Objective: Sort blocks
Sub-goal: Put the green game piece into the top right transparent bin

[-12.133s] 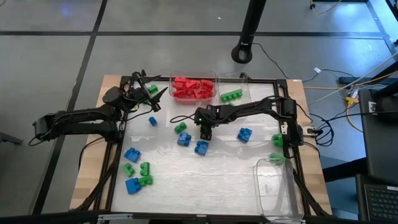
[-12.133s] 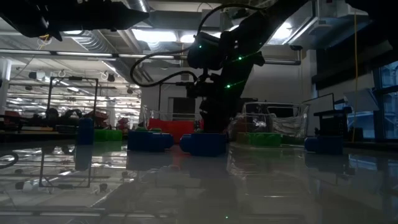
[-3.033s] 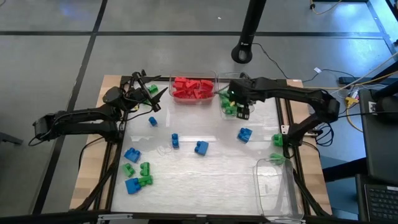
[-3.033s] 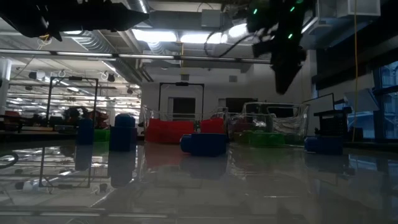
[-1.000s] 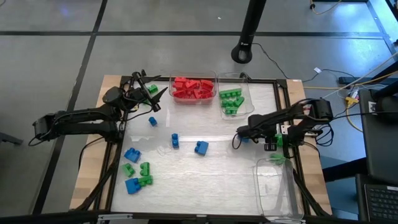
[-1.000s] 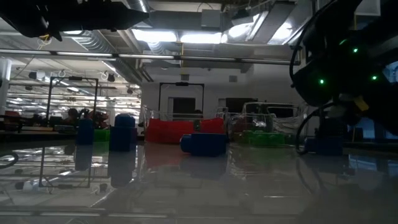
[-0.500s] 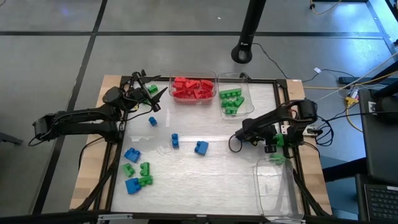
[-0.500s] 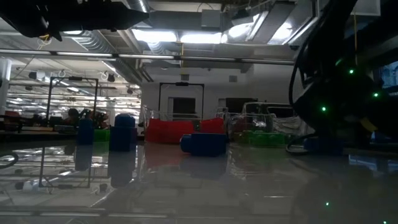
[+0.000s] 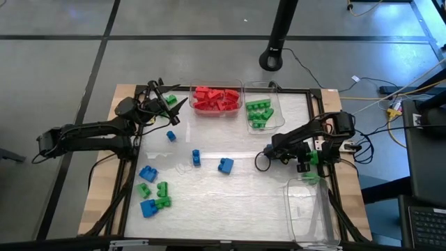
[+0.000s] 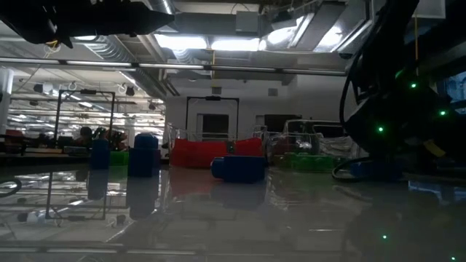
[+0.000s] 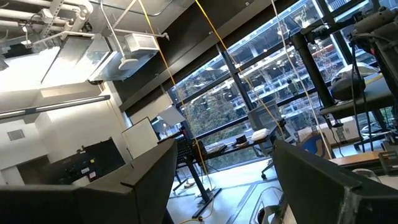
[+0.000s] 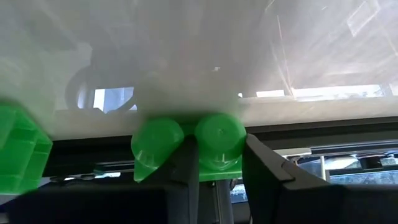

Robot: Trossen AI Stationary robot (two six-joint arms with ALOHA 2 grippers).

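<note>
Right hand (image 9: 273, 151) low on the table, fingers (image 12: 264, 177) narrowed, a green block (image 12: 186, 146) just ahead, hold unclear.

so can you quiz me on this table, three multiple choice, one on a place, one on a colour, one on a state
1. Where are the red blocks?
a. scattered over the middle of the table
b. together in a clear bin at the table's far edge
c. stacked by the right arm's base

2. What colour are the blocks in the neighbouring bin?
a. blue
b. red
c. green

3. How does the left tool stand?
a. open, nothing between its fingers
b. shut on a red block
c. shut on a blue block

Key: 1 b, since the high view shows all the red inside that bin; 2 c, since only green blocks lie in it; 3 a, since the left wrist view shows its two fingers wide apart with only the room between them.
</note>
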